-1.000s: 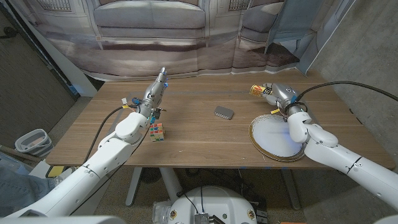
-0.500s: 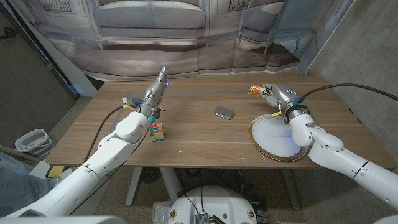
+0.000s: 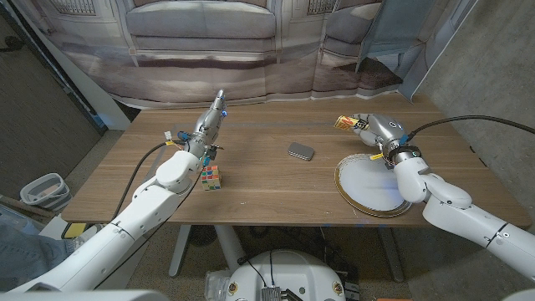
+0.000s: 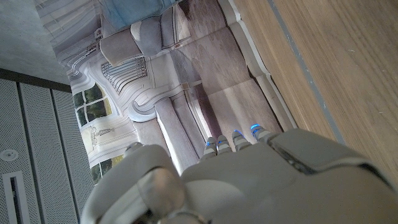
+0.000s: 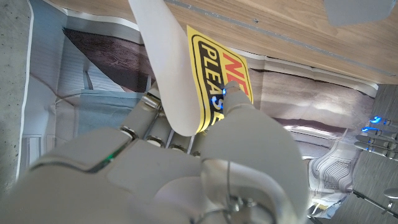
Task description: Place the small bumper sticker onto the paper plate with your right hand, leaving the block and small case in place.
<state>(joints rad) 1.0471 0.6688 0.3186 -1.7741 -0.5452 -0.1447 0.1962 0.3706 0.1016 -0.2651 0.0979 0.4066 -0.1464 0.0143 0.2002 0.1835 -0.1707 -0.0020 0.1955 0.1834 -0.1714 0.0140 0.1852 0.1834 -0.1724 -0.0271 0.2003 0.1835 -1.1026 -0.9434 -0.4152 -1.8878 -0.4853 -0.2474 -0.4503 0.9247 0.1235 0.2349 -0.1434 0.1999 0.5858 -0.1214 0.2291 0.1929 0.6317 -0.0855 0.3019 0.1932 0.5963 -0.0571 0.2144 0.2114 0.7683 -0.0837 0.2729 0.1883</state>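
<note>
Since the earlier frame the right forearm has swung outward; the right hand (image 3: 374,128) keeps its pinch on the bumper sticker (image 3: 348,122), raised beyond the paper plate's (image 3: 372,186) far rim. The plate lies nearer the robot. Sticker text reads "PLEASE". The left hand (image 3: 209,127), fingers straight, holds nothing, beyond the puzzle cube (image 3: 211,176); the small case (image 3: 301,150) lies mid-worktop.

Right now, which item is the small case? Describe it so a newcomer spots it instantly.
Start at the wooden table and look to its middle, between the paper plate on the robot's right and the multicoloured block on its left. The small case lies there alone, touching nothing. It is the only flat, grey, rounded, metallic-looking piece; the block is a chequered cube and the plate a white disc.
</note>
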